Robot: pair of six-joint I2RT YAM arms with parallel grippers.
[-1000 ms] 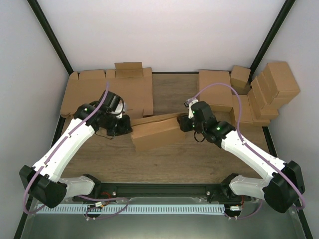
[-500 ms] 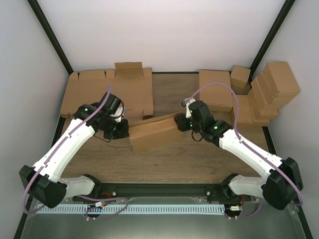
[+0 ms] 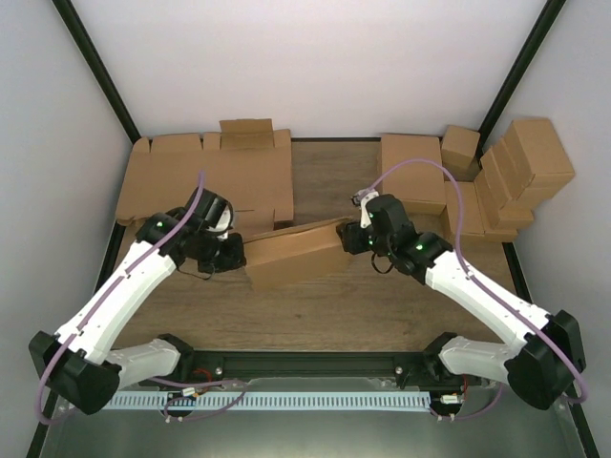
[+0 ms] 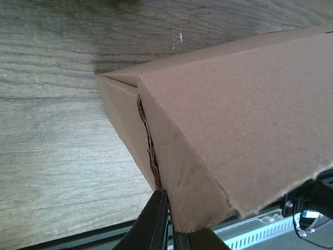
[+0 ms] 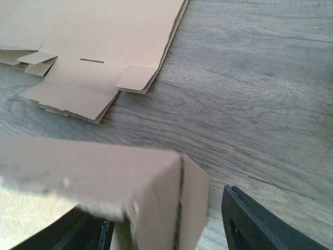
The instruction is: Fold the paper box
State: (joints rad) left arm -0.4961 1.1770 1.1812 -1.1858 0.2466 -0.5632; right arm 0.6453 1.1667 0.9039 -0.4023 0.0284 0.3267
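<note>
- Wood-grain tabletop (image 3: 315, 305) inside a white-walled enclosure is what everything sits on. Flat blanks (image 3: 224, 176) are piled at the back left and finished boxes (image 3: 516, 176) are heaped at the back right.
- Mid-table, between the two arms, the paper box (image 3: 294, 253) is found lying a bit askew. It's only partly formed, with a big panel slanting over the body and a corner seam gaping in the left wrist view.
- The left gripper (image 4: 169, 208) is parked at the box's left end. Its fingers are drawn almost together right under that gaping corner, probably with a single wall of cardboard nipped between them. The contact itself is cut off at the bottom of the view, so that can't be called for sure.
- The right gripper (image 5: 164, 208) is spread wide around the right end. One finger is seen standing clear beside the end wall with bare wood showing in the gap, and the other is tucked behind the box. Nothing is clamped there.
- Handling-wise, light weight is to be expected, so the box is likely pushed around on the smooth wood unless it's braced from the other end.
- Panels should be stiff across the flutes, but floppy and springy at the scored creases, so flaps may pop back if they're let go early.
- Edges and corners get crushed easily, so a gentle pinch is advised.
- The best hold is probably taken on an end wall close to a crease, not out on the middle of the wide panel, which would only bow.
</note>
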